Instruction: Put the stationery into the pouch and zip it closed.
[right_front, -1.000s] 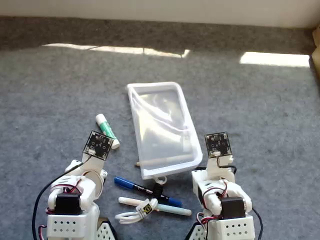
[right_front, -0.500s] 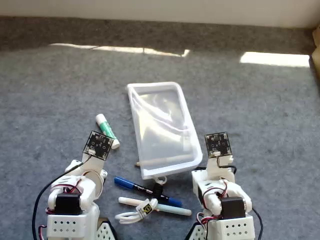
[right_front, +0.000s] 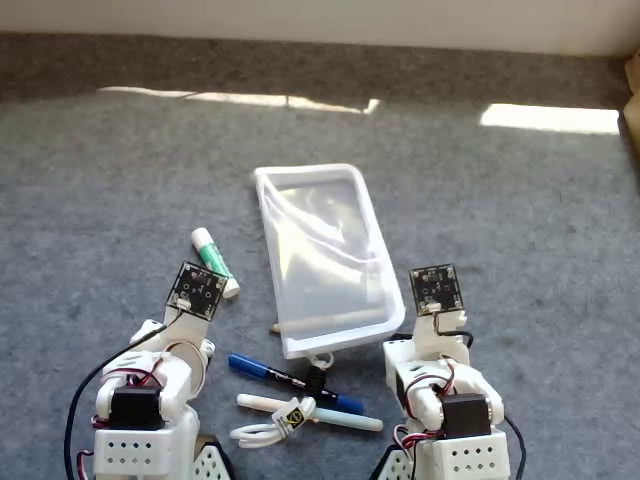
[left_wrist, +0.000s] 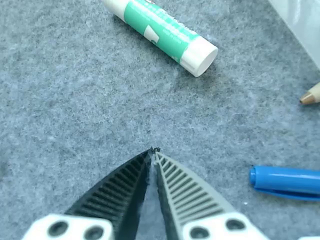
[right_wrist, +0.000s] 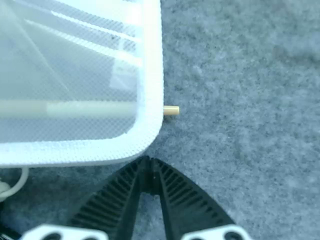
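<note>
Status: task not begun, as far as the views show. The pouch (right_front: 325, 260), a clear mesh one with a white rim, lies flat on the grey carpet (right_front: 520, 230) between and just ahead of the two arms. Whether its zip is open cannot be told.

Stationery outside the pouch:
- glue stick (left_wrist: 162, 32), on the carpet beside the pouch's left edge
- blue pen (right_front: 290, 380), near the pouch's near end, between the arm bases
- white pen (right_front: 345, 420), next to the blue pen
- pencil (right_wrist: 171, 111), lying across the pouch's near end with both ends past the rim; judged to be under the pouch, not in it

A coiled white cord (right_front: 270, 428) lies beside the white pen.

Left gripper (left_wrist: 152, 152): jaws closed tip to tip, holding nothing, above bare carpet near the glue stick. Right gripper (right_wrist: 148, 162): jaws closed, holding nothing, just off the pouch's near right corner.

Remaining: every item to be loaded, then the zip drawn.

Markings: the glue stick carries a green label with white print, not legible here. No other writing can be made out
</note>
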